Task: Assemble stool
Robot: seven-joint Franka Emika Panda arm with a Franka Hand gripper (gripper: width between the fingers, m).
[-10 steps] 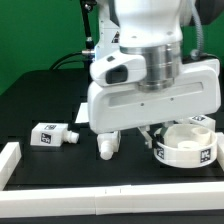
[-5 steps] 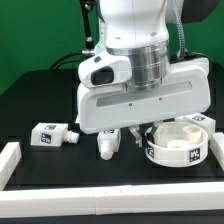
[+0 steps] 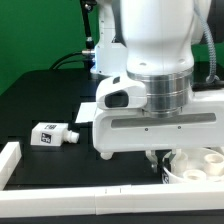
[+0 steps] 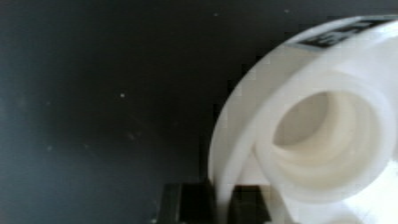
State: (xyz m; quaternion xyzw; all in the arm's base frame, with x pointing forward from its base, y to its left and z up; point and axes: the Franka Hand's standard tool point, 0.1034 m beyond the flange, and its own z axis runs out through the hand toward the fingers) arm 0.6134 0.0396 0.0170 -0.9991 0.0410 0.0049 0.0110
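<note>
Below the bulky white arm (image 3: 160, 60), the gripper (image 4: 214, 202) is partly visible in the exterior view, with its fingertips down at the seat rim. The wrist view shows it better. Two dark fingers (image 4: 176, 203), cut off by the frame edge, stand one on each side of the rim wall of the seat (image 4: 311, 120). They press against it, so the gripper is clamped on the seat rim. The seat fills much of the wrist view, blurred and overexposed. A black-and-white tag (image 4: 347, 38) on it is cropped and unreadable. The seat's hollow side faces the wrist camera, with a raised round part inside whose detail is washed out.

In the exterior view the seat sits directly under the gripper, low by the table (image 3: 40, 100). The arm covers the part nearest the gripper, and the frame cuts off the far side. Whether it rests on the table or is raised off it cannot be told. Round marks on its inner face could be bumps or holes.

One leg (image 3: 52, 134) lies on its side on the black table, well apart from the gripper toward the exterior view's left. Its tag faces the camera and its narrow end points toward the gripper. A white rail (image 3: 70, 193) runs along the table edge, nearer the camera than the gripper, with its ends cropped.
</note>
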